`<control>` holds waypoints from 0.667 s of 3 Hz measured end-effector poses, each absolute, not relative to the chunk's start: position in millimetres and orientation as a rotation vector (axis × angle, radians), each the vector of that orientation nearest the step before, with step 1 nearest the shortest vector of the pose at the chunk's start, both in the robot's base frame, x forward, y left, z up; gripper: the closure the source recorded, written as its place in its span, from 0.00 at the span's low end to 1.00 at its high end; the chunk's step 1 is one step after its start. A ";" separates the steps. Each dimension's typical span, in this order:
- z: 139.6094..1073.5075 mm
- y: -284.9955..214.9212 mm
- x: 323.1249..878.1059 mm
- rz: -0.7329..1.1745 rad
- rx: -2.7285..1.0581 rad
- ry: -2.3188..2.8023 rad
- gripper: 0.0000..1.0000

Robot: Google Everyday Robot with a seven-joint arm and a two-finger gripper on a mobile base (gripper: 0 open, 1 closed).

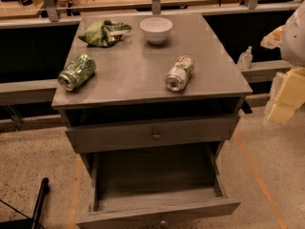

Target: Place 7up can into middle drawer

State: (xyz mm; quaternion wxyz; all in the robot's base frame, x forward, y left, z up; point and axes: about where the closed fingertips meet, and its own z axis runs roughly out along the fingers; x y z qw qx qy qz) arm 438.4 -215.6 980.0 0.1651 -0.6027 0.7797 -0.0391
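Observation:
The 7up can (179, 73), silver-white with green and red marks, lies on its side on the right part of the grey cabinet's top, its metal end facing me. The middle drawer (157, 178) is pulled out at the bottom of the cabinet, with a bare flat floor and nothing in it. My gripper (285, 97), with pale yellow parts under a white arm, hangs at the far right edge of the view. It is beside the cabinet, well to the right of the can and apart from it.
A dented all-green can (76, 72) lies at the top's left. A crumpled green bag (105, 32) and a white bowl (156, 29) stand at the back. A knobbed drawer front (155, 134) sits closed above the open drawer. A small clear bottle (245, 58) stands on a ledge behind.

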 end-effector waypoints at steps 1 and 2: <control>980.3 -216.8 443.1 -0.117 -1.707 2.229 0.00; 984.5 -227.1 479.4 -0.137 -1.647 2.255 0.00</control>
